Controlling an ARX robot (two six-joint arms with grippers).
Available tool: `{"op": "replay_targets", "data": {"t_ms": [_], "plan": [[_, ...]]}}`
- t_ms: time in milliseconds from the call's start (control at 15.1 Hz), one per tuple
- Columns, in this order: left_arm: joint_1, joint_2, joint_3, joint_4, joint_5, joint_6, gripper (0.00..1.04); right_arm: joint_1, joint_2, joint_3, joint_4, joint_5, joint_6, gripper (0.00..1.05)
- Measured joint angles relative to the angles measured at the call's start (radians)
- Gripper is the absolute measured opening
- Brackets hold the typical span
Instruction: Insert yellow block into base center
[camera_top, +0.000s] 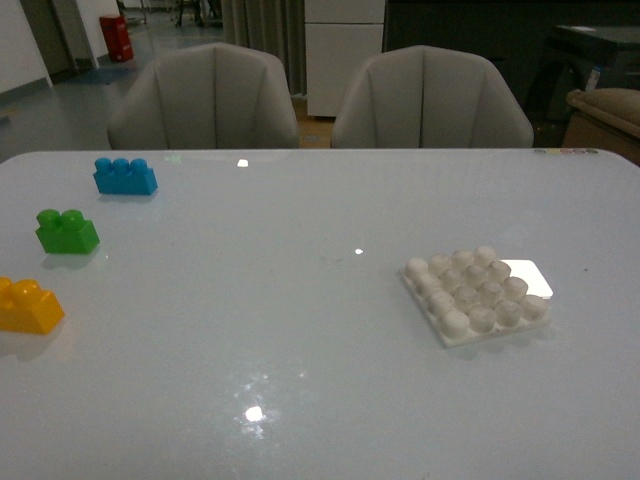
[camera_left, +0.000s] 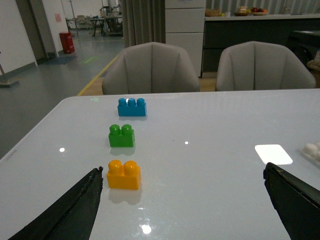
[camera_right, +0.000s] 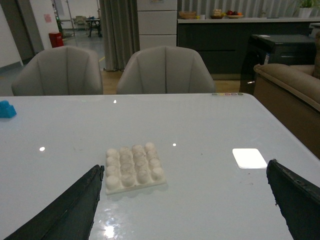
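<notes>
You had nothing done yet: the yellow block (camera_top: 28, 305) sat far left of the base (camera_top: 478, 300) (middle studs bare). Your left pincer (camera_left: 182, 172) and right pincer (camera_right: 184, 169) hung wide apart, empty.

Front view: set high between the arms, looking down across the tabletop (camera_top: 300, 320) toward two chairs (camera_top: 205, 100). Left wrist view: low over the tabletop, facing the same way, yellow block (camera_left: 123, 175) close ahead. Right wrist view: equally low, base (camera_right: 133, 168) close ahead. All three share the blue brick (camera_top: 125, 177).
</notes>
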Motion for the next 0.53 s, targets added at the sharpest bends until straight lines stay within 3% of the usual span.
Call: {"op": "replay_targets", "data": {"t_ms": [330,396,529], "plan": [[0.000,0.000,0.000,0.000,0.000,0.000,0.98,0.002,0.002,0.001,-0.011,0.010,-0.002,0.98],[0.000,0.000,0.000,0.000,0.000,0.000,0.98,0.015,0.092,0.027,-0.008,0.093,-0.008,0.98],[0.000,0.000,0.000,0.000,0.000,0.000,0.98,-0.061,0.383,0.159,0.229,0.071,-0.027,0.98]]}}
